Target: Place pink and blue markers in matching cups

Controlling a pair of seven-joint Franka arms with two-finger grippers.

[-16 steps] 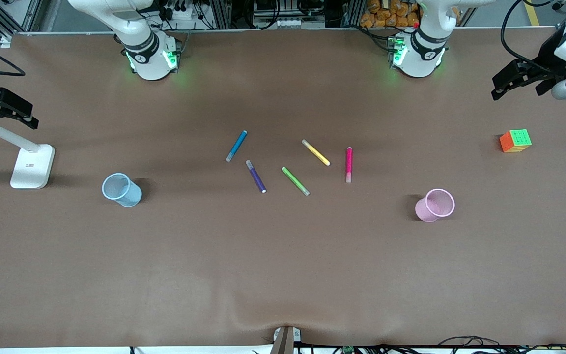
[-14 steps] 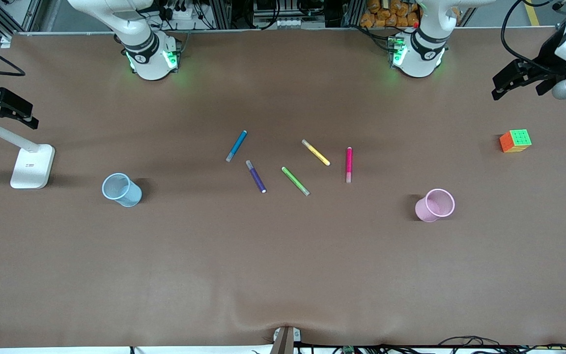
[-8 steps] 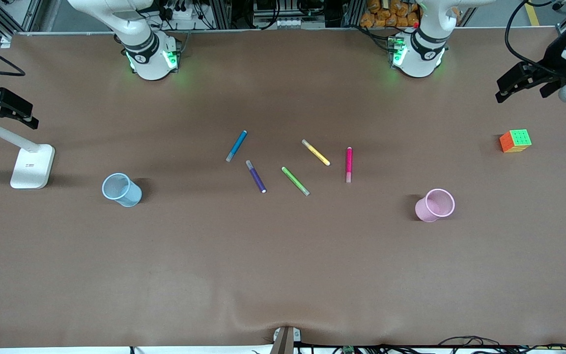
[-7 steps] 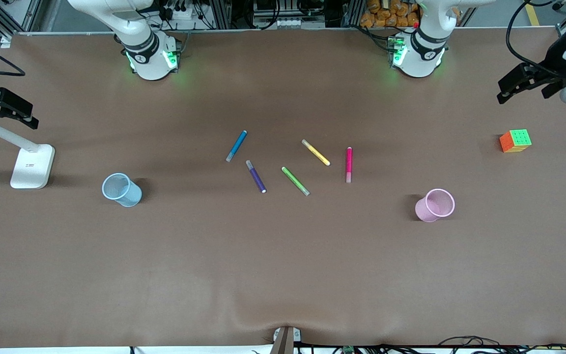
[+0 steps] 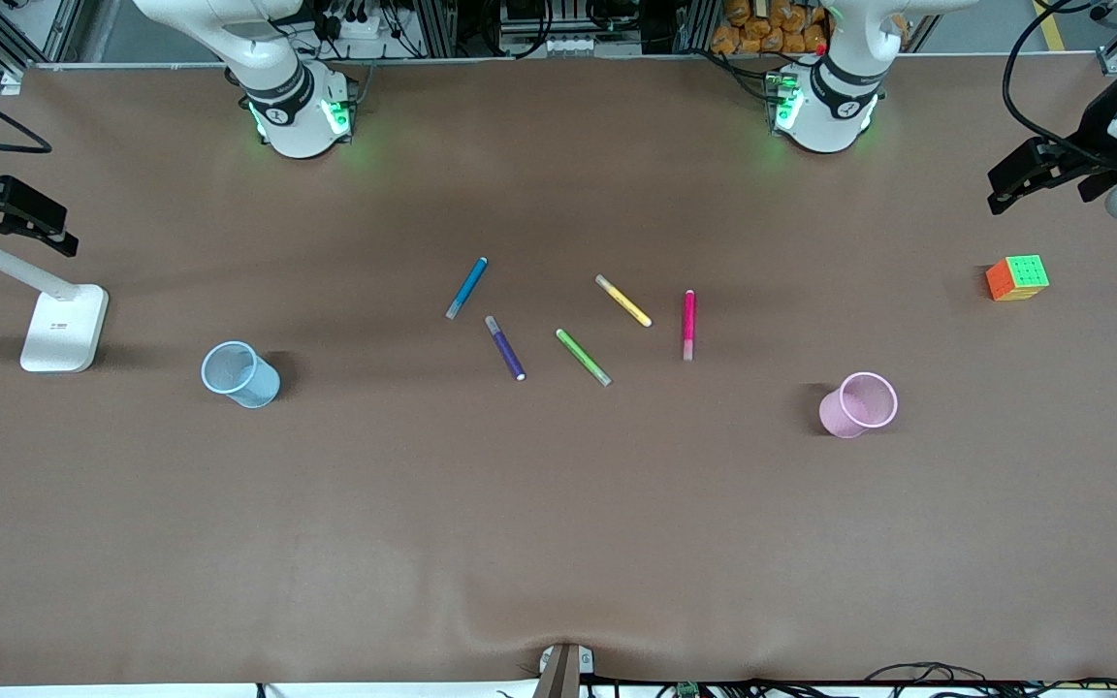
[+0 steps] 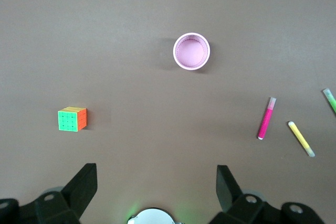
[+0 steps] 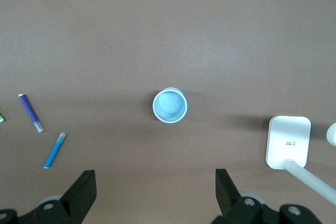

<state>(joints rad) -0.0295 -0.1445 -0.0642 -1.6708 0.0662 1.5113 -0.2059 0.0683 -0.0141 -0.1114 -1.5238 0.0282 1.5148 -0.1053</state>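
Observation:
The pink marker [image 5: 687,325] and the blue marker [image 5: 466,288] lie flat mid-table among other pens. The pink cup [image 5: 859,404] stands upright toward the left arm's end. The blue cup [image 5: 239,374] stands upright toward the right arm's end. My left gripper [image 5: 1009,189] is open and empty, high over the table's edge near a cube. Its wrist view shows the gripper [image 6: 156,174], the pink cup [image 6: 191,51] and the pink marker [image 6: 266,119]. My right gripper [image 5: 59,228] is open and empty, high over the other end. Its wrist view shows the gripper [image 7: 156,179], the blue cup [image 7: 169,105] and the blue marker [image 7: 55,150].
A purple pen [image 5: 505,347], a green pen [image 5: 583,357] and a yellow pen [image 5: 623,301] lie between the two markers. A coloured puzzle cube [image 5: 1017,278] sits at the left arm's end. A white stand base [image 5: 64,330] sits at the right arm's end.
My left gripper has drifted slightly toward the table's end and lower in the front view. The right arm, markers and cups have not moved.

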